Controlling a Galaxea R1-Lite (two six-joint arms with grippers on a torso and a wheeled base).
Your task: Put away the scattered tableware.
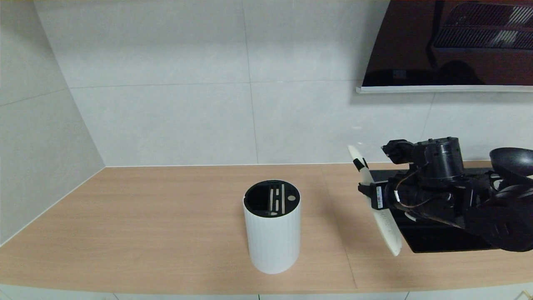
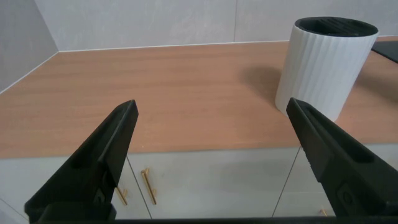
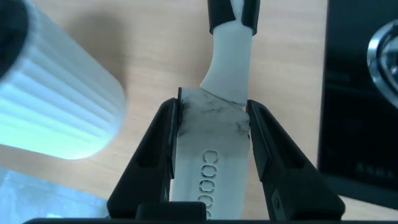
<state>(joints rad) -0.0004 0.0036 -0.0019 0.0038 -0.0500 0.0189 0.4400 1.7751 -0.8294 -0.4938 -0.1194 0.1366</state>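
The jaws of the right gripper [image 3: 214, 106] are clenched on a white knife [image 3: 214, 146], one pad on each narrow edge of the broad, smudged part, just under the narrow neck with its black collar. In the head view the knife [image 1: 387, 229] hangs tilted in the air at the right of the countertop [image 1: 166, 216], its thin end up and far, its broad end down and near, over the left edge of the black cooktop [image 1: 437, 241].

I judge the knife to be light and stiff, probably ceramic, so brittle if it knocks on something hard. Its faces look smooth and it may slide between the pads. The flat sides would give the best hold, and the grip sits close to the middle.

The white ribbed knife holder [image 1: 272, 237] stands upright to the left of the knife, apart from it, with its slotted black top open upward.

The left gripper [image 2: 211, 109] is released, its jaws wide apart and holding nothing, by the near edge of the countertop, left of the holder [image 2: 323, 62]
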